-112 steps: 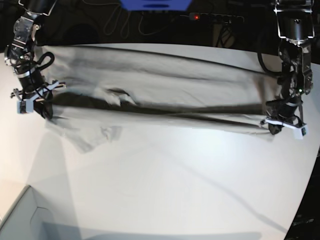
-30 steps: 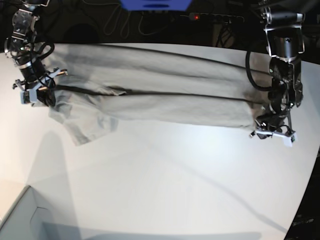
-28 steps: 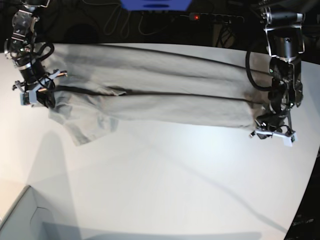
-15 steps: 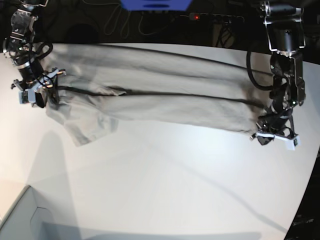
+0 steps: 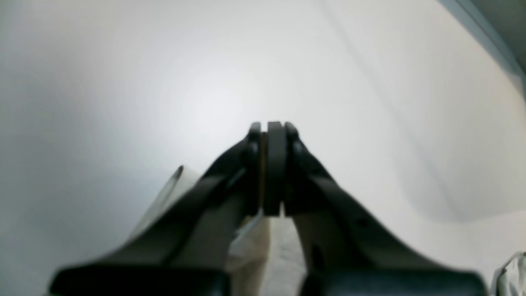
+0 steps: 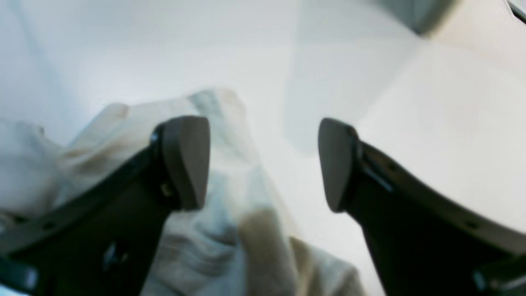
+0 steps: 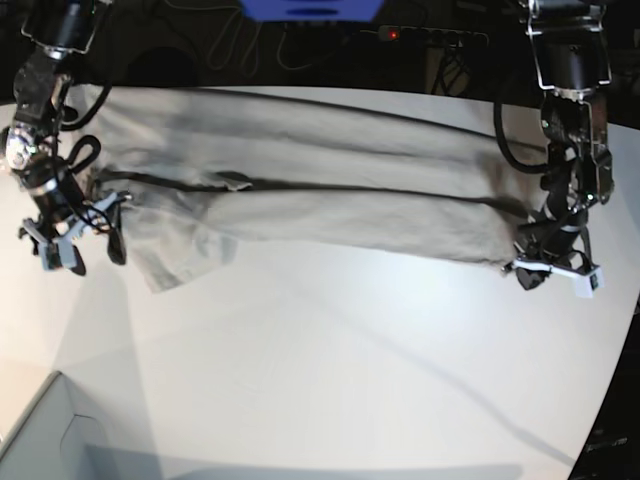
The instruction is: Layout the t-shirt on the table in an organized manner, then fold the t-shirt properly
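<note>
The light grey-beige t-shirt (image 7: pixel 320 190) lies stretched in a long band across the far half of the white table (image 7: pixel 330 380), doubled over lengthwise, with a sleeve sticking out at the front left. On the base view's left, my right gripper (image 7: pixel 90 248) stands open just off the shirt's left end. Its wrist view shows the fingers (image 6: pixel 187 160) wide apart above rumpled t-shirt cloth (image 6: pixel 222 230), gripping nothing. On the right, my left gripper (image 7: pixel 548 272) is shut on the shirt's front right corner. In its wrist view the fingers (image 5: pixel 275 164) are pressed together with t-shirt cloth (image 5: pixel 254 246) under them.
A pale box corner (image 7: pixel 40 440) sits at the front left. Dark cables and a power strip (image 7: pixel 430 35) run behind the table's far edge. The table's curved edge falls away at the right (image 7: pixel 625 340).
My right gripper has opened, let go of the shirt's left end and moved toward the front. The left gripper stays shut on the right corner, which shifted slightly forward.
</note>
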